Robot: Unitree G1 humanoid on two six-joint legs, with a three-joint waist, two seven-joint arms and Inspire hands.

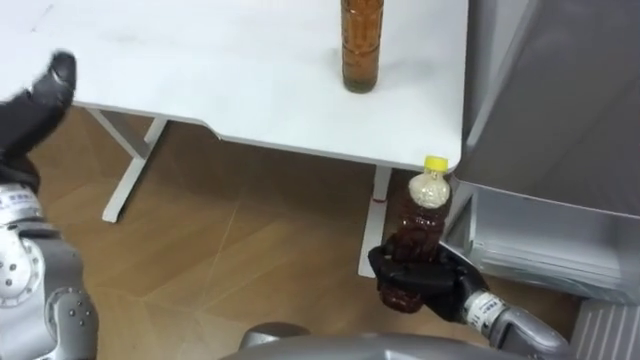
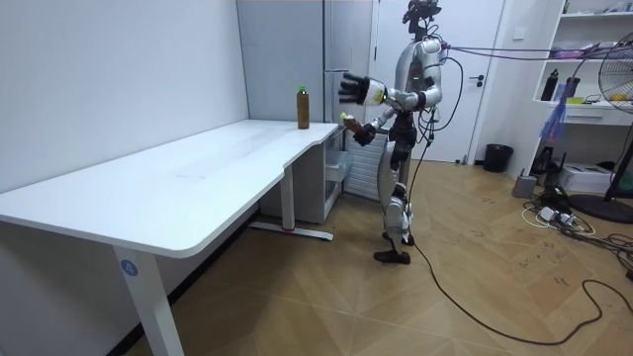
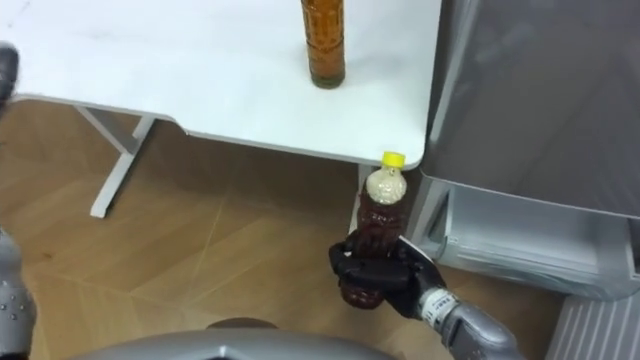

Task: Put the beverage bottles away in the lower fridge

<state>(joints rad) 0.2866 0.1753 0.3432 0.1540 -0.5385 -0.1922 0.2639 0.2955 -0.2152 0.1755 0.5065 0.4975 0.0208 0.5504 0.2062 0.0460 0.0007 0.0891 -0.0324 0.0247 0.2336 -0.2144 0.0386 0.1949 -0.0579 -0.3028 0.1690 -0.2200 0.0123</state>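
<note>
Room view gives us the left hand (image 2: 351, 87) raised, fingers spread. At the left eye view's lower centre, the right hand (image 1: 410, 276) wraps the amber, yellow-capped bottle (image 1: 421, 222) near the table (image 1: 200, 80) corner.

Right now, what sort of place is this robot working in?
Probably an office or lab room, not a home kitchen: a long white desk, a tall grey fridge at its end, wall shelves and a standing fan. The right hand holds a yellow-capped drink bottle.
</note>
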